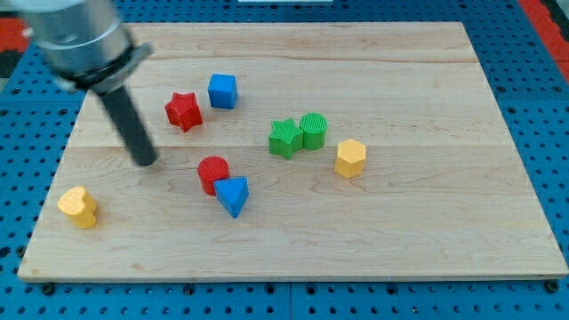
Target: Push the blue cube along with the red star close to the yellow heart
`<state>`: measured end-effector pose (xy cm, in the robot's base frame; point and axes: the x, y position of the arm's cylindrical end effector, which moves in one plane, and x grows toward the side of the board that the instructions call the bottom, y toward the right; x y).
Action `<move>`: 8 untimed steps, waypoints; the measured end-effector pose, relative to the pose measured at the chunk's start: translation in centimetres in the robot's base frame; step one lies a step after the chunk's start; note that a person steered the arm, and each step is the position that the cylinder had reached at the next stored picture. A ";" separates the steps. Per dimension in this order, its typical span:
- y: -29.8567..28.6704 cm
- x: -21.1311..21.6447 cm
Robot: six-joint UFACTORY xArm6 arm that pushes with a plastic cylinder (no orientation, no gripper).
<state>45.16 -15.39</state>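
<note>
The blue cube [222,91] sits in the upper left part of the wooden board, with the red star [183,111] just to its lower left, close but apart. The yellow heart [79,206] lies near the board's lower left corner. My tip [146,162] rests on the board left of and below the red star, between the star and the heart. The rod runs up to the arm at the view's top left.
A red cylinder [212,172] touches a blue triangular block [233,195] near the middle. A green star [284,138] and green cylinder [313,130] stand together to the right. A yellow hexagonal block [350,158] lies further right.
</note>
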 end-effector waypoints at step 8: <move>0.2 -1.9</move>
<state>43.23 -15.17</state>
